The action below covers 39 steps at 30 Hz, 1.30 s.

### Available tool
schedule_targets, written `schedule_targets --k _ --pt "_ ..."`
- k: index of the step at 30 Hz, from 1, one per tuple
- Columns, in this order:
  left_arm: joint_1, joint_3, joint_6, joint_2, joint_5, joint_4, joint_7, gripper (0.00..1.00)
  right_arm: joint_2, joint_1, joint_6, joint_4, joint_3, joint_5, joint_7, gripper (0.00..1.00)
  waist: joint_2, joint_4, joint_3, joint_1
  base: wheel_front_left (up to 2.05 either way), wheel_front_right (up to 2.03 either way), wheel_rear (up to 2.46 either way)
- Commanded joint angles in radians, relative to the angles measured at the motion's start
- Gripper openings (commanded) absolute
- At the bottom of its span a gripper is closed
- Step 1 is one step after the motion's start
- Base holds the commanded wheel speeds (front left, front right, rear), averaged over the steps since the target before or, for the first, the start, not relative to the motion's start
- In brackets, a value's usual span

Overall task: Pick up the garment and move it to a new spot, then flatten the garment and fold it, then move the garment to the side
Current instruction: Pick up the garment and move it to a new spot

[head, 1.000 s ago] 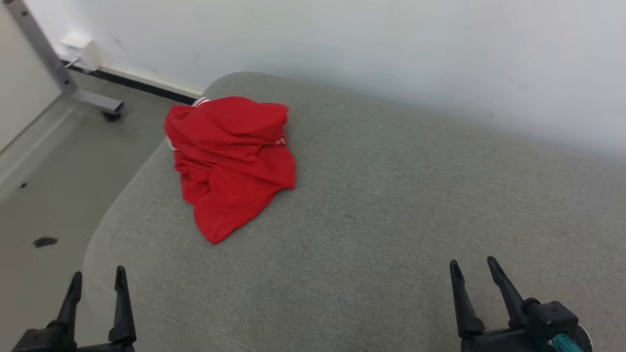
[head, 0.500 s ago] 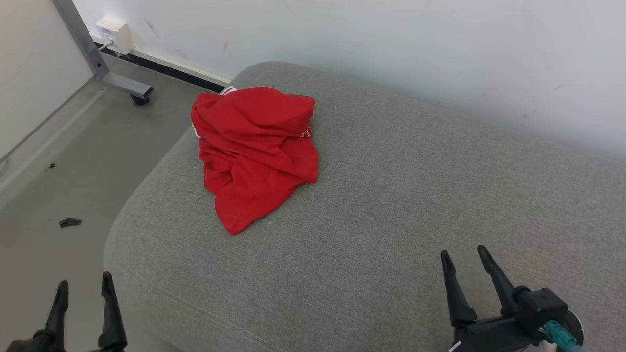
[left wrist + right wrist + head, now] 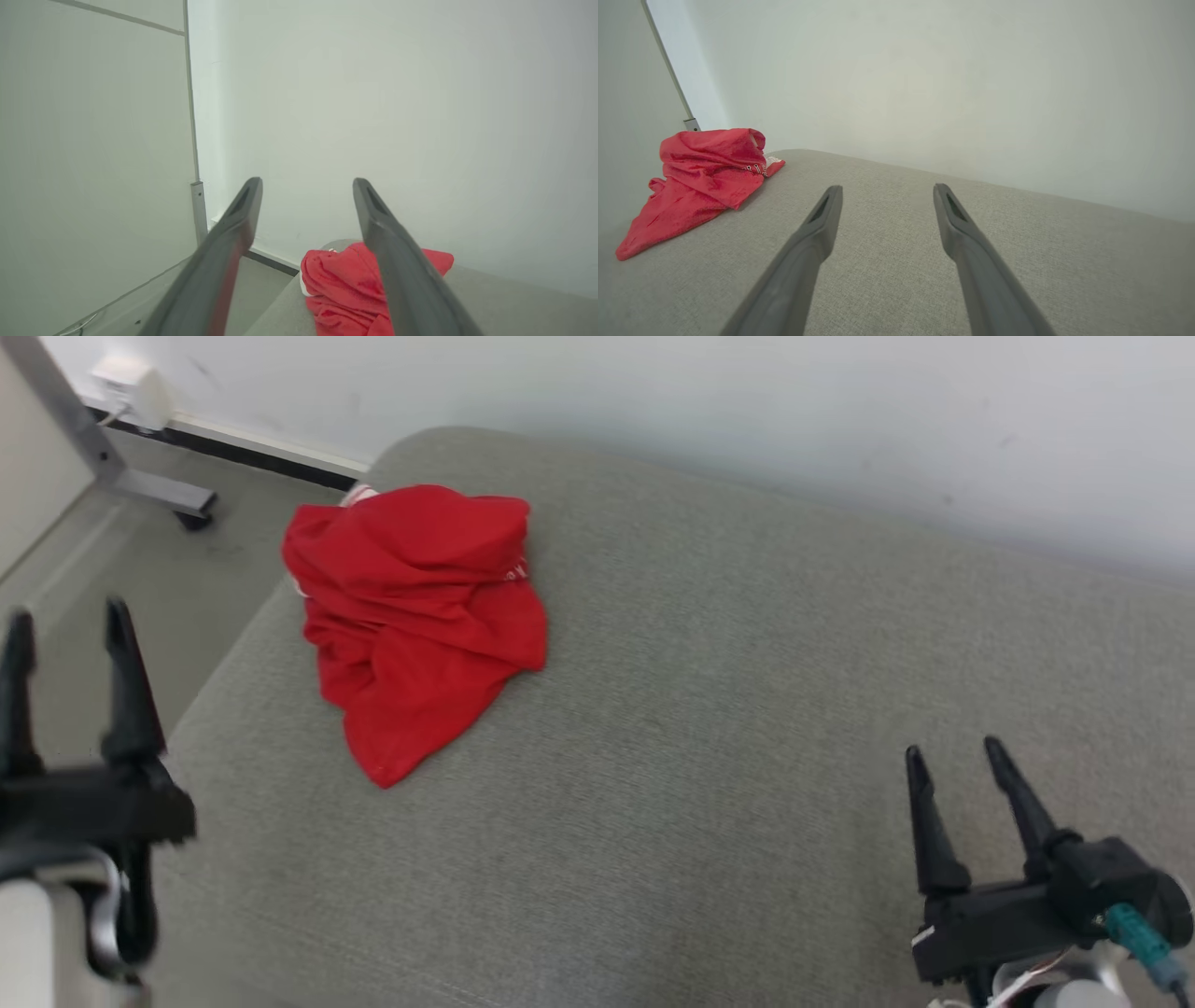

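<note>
So far, none of the task is looking done: the red garment (image 3: 411, 616) is lying crumpled in a heap at the far left of the grey cushion (image 3: 747, 728), close to its left edge, and no gripper is touching it. The left gripper (image 3: 67, 613) is hanging at the near left, just beside the cushion's left edge, with its two fingers standing wide apart and holding nothing; it is looking blurred in the head view. The right gripper (image 3: 952, 747) is hovering at the near right over the cushion, well apart from the garment, its fingers also spreading wide and empty. By this judgement the first step, the pick-up, is only being prepared, and the move to a new spot, the flattening, the folding and the last move to the side are all waiting to be done. The garment's long axis is running from far to near: the thick bunched part is sitting at the far end, and the cloth is narrowing to one flat corner that is pointing toward the near side, leaning slightly left.
</note>
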State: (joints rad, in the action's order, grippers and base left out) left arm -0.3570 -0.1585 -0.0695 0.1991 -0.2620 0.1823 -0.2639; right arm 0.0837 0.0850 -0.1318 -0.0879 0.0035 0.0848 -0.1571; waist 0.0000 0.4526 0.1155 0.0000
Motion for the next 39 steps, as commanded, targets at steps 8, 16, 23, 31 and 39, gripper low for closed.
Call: schedule_targets --k 8,16,23,31,39 --pt "-0.347 -0.011 -0.027 0.116 -0.044 0.087 0.037 1.00 0.006 0.053 0.002 0.055 -0.087 -0.036 -0.008 1.00 0.0000 -0.305 0.287 0.0000 0.00 0.00 0.00" --pt "-0.516 -0.013 -0.043 0.231 -0.070 0.246 0.097 1.00 -0.009 0.089 0.002 0.072 -0.113 -0.043 -0.032 1.00 0.0000 -0.412 0.367 0.0000 0.00 0.00 0.00" --pt "-0.560 0.002 -0.053 0.310 -0.095 0.437 0.171 1.00 -0.022 0.096 0.002 0.057 -0.118 -0.047 -0.053 1.00 0.0000 -0.454 0.384 0.0000 0.00 0.00 0.00" --pt "-0.512 0.062 -0.059 0.350 -0.182 0.654 0.389 1.00 -0.028 0.109 0.002 0.048 -0.112 -0.054 -0.056 1.00 0.0000 -0.473 0.372 0.0000 0.00 0.00 0.00" --pt "-0.467 0.185 -0.060 0.378 -0.282 0.716 0.549 1.00 -0.030 0.106 0.002 0.046 -0.112 -0.059 -0.056 1.00 0.0000 -0.482 0.362 0.0000 0.00 0.00 0.00"
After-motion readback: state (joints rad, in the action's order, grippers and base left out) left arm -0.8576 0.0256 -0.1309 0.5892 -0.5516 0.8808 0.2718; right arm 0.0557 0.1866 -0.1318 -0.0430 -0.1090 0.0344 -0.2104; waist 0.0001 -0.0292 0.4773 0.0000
